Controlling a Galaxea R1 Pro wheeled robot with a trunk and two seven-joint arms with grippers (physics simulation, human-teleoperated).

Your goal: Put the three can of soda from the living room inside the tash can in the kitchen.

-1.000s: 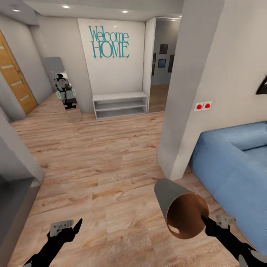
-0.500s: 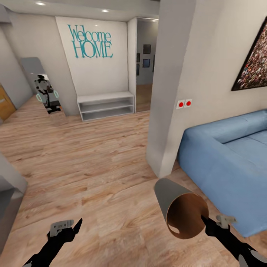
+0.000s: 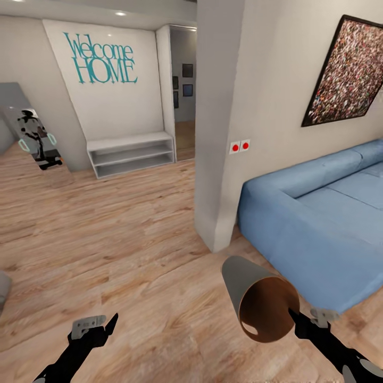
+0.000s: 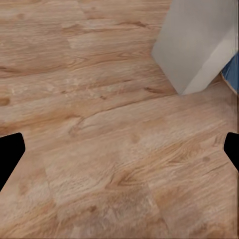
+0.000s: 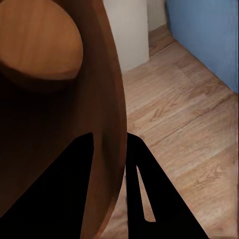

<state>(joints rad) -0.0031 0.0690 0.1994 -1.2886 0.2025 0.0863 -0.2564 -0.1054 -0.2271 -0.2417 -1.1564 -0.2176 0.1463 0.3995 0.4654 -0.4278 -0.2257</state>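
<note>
The tash can, grey with a copper-brown inside, hangs tilted above the wood floor at the lower right, its mouth turned toward me. My right gripper is shut on its rim. In the right wrist view one finger lies inside the tash can and the other outside, so the right gripper pinches the wall. At the lower left my left gripper is open and holds nothing. The left wrist view has the left gripper spread wide over bare planks. The cans of soda are out of view.
A white wall corner stands just ahead, with a blue sofa behind it on the right. Farther back left are a low white shelf, a leaning mirror and a doorway. Open wood floor stretches left.
The whole view has swung to the right, so the camera moved: the sofa and the wall picture now fill more of the right side. Both grippers and the bin keep their places.
</note>
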